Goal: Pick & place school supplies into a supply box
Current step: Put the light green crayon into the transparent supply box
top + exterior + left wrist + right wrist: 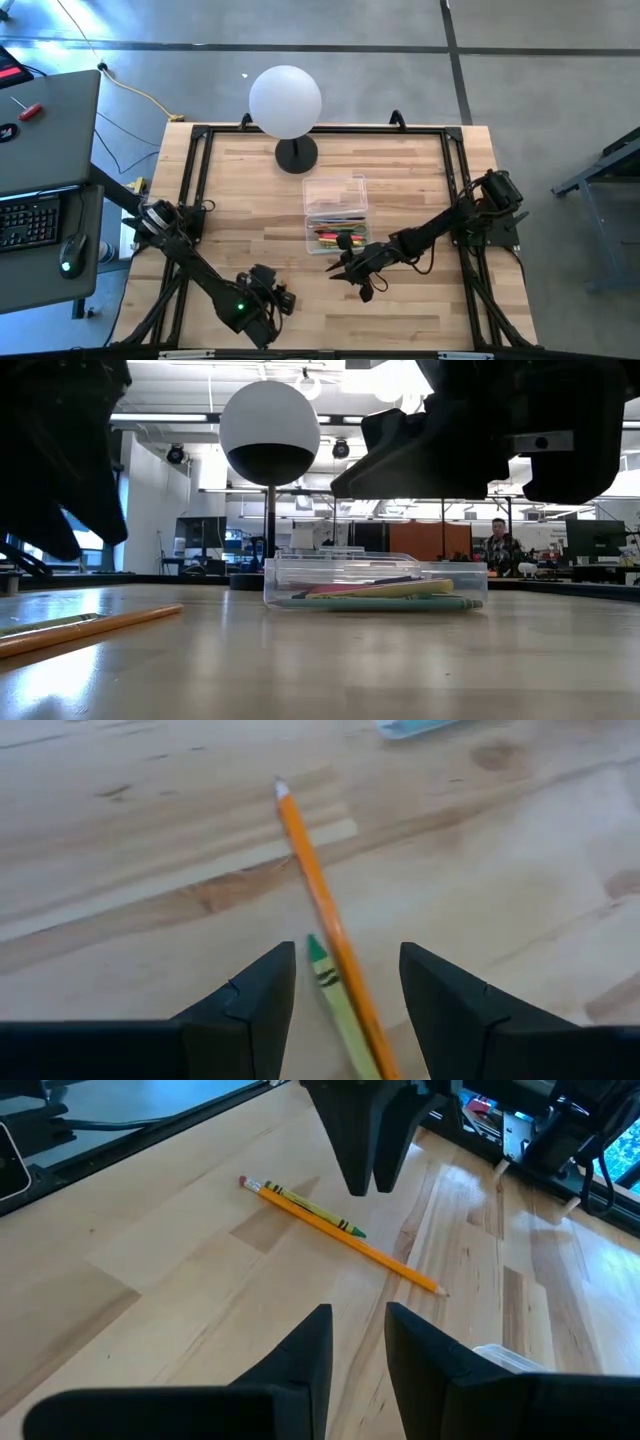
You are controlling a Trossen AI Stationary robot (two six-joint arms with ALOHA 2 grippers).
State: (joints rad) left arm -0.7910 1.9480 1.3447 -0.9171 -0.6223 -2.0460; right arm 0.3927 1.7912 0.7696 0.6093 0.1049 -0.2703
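Note:
The clear supply box [335, 212] [375, 586] rests flat on the table's middle with several coloured pens inside. An orange pencil [318, 890] [345, 1230] and a green crayon [335, 995] [318, 1210] lie side by side on the wood near the table's near-left part. My left gripper [345, 995] [268, 292] hovers above them, open, one finger on either side, touching neither. My right gripper [358, 1335] [352, 268] hangs open and empty just near of the box. The scissors are out of view.
A white globe lamp [285, 98] [268, 430] stands on its dark base [296, 155] behind the box. A black frame [200, 135] borders the table. Bare wood lies between the box and the pencil [90, 625]. A person [498, 545] sits far off in the room.

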